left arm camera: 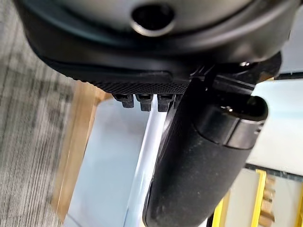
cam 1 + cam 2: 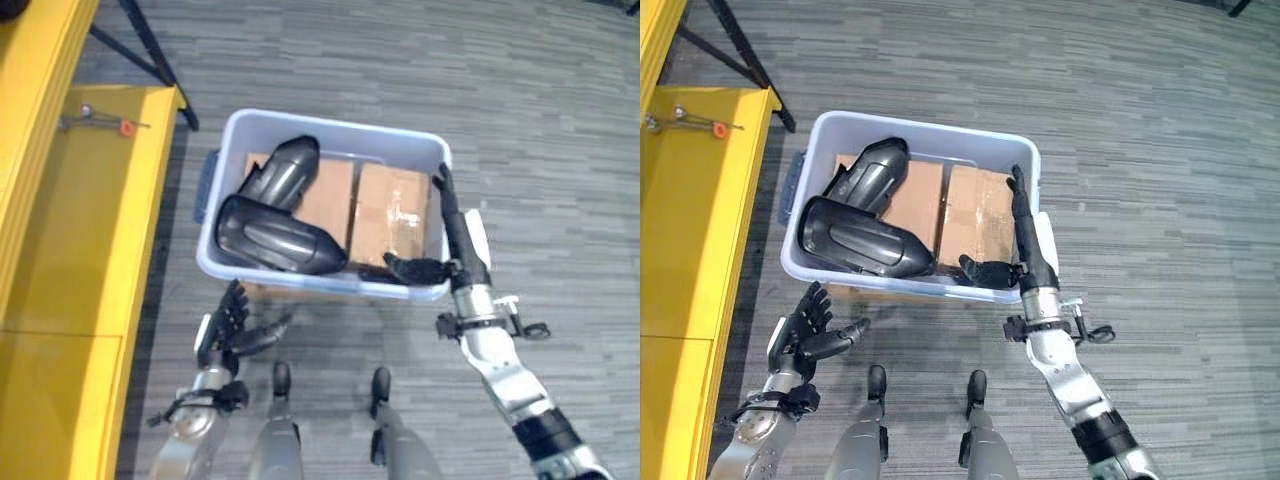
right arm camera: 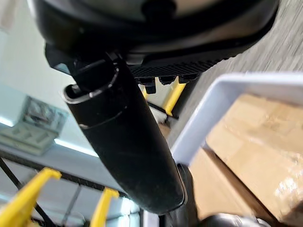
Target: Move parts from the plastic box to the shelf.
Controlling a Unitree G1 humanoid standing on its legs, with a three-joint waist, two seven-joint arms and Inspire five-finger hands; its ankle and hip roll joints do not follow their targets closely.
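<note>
Pale blue-grey plastic forms the plastic box (image 2: 225,262), which sits on a cardboard box just ahead of both hands, with the yellow shelf (image 2: 90,230) off beyond the left hand's outer side. Two glossy black parts (image 2: 268,235) lie stacked inside it, one leaning on the other, on top of two cardboard boxes (image 2: 385,215) that fill its bottom; nothing of theirs is on the shelf yet. The right hand (image 2: 450,235) reaches over the box's near right corner with straight fingers along the rim and the thumb spread inward, holding nothing. The left hand (image 2: 232,322) hovers just short of the box's near wall, fingers spread wide and empty. By my reading the step is the approach to the nearer black part, which lies between the two hands. To do it well, the left hand should probably rise over the rim rather than push the wall, and the two hands close on the part's long sides together, since its smooth curved shell looks liable to slip from a one-sided pinch.
</note>
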